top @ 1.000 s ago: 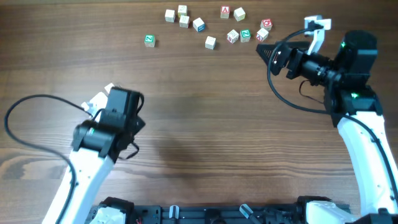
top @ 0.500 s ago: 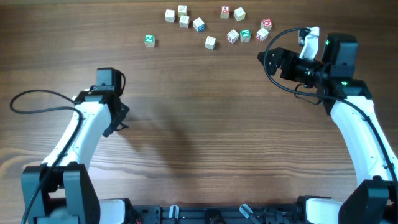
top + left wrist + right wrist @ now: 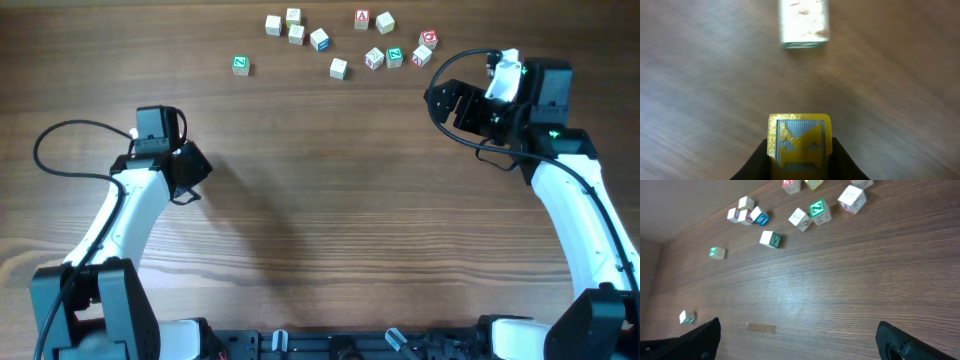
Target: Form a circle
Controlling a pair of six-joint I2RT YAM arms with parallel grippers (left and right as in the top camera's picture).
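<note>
Nearest, on the left side of the wooden table (image 3: pixel 320 230), the left gripper (image 3: pixel 800 161) has its two black fingers (image 3: pixel 756 162) shut on a yellow cube (image 3: pixel 799 142). The face of this cube is yellow with a big letter K on it. From above, the same gripper (image 3: pixel 188 165) sits at the end of the white left arm (image 3: pixel 125 225), and the cube is hidden under it. I cannot tell if the cube touches the table.

Just ahead of the yellow cube lies a pale cube (image 3: pixel 804 22) — it rests on the wood, apart from the held one, and it looks blurry. The right wrist view shows one small lone cube (image 3: pixel 687 316) lying by itself on the left, well apart from the others. I cannot tell if it is the same one.

Farther back on the right, the right gripper (image 3: pixel 440 98) holds nothing. Its fingers (image 3: pixel 695 340) are spread wide, with bare wood between them.

Farthest away are the loose cubes (image 3: pixel 339 68) — a dozen of them spread along the far edge of the table. They make no ring. A green-marked cube (image 3: pixel 240 64) sits alone at the left end of the bunch, and a red-marked cube (image 3: pixel 428 39) sits at the right end, near the right gripper.
</note>
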